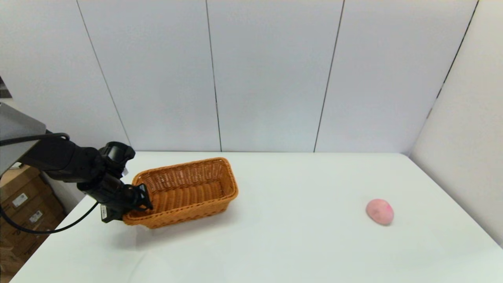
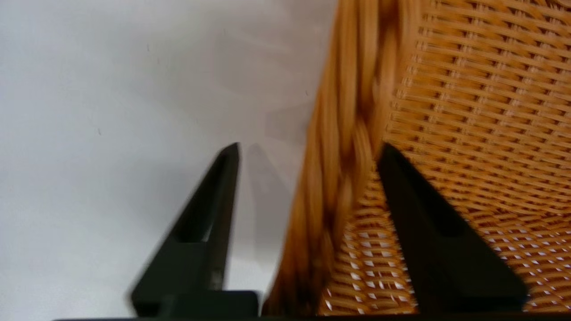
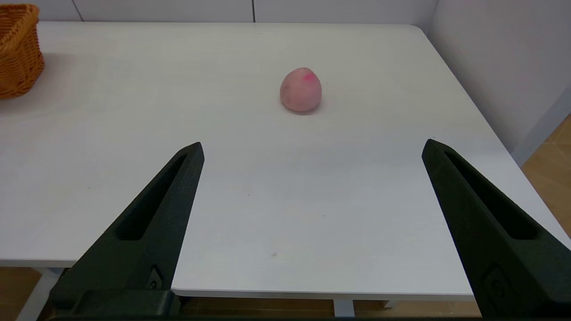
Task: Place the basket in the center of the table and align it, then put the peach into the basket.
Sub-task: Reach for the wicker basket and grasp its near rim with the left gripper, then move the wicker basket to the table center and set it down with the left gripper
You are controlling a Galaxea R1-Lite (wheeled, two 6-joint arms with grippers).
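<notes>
The orange-brown wicker basket (image 1: 188, 192) sits at the table's left side, turned at an angle, with its left end resting on the table. My left gripper (image 1: 144, 200) is closing on that end's rolled rim (image 2: 343, 147). One finger (image 2: 205, 232) is outside the wall and the other finger (image 2: 428, 232) is inside the basket, not yet shut on the rim. The pale pink peach (image 1: 379, 211) lies alone on the right side of the white table (image 1: 298, 243). My right gripper (image 3: 312, 147) hovers open before the table's near edge, with the peach (image 3: 300, 89) well beyond its fingertips.
Grey wall panels close off the table's back and right side. Cardboard boxes (image 1: 23, 208) stand on the floor past the left edge. A black cable (image 1: 39, 230) hangs under the left arm. A corner of the basket (image 3: 18, 49) shows in the right wrist view.
</notes>
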